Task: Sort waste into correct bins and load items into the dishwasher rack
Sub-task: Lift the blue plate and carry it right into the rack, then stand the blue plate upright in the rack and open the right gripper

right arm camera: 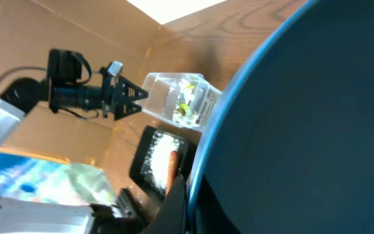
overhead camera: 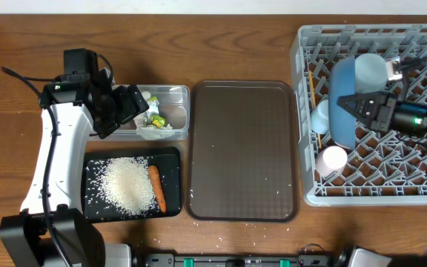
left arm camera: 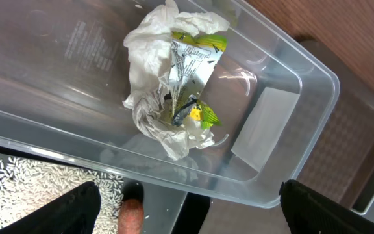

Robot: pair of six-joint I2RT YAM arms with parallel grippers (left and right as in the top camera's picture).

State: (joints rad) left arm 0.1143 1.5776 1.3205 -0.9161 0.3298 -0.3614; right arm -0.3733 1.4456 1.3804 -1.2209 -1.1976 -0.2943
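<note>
Blue plate held upright over rack, light-blue cup just beside.

table: your tabletop was brown wood, grain showing, low sheen
clear tub: see-through plastic, smooth and glossy, and you got glare streaks on the walls
tissue: soft white paper, crumpled, matt
green scraps: looked like printed wrapper film, a bit shiny
black tray: smooth black plastic
rice: dull white, grainy
carrot: matt orange skin
brown tray: smooth, faint sheen; couldn't tell you the material
rack: grey plastic, matt
blue plate: smooth, glossy
</note>
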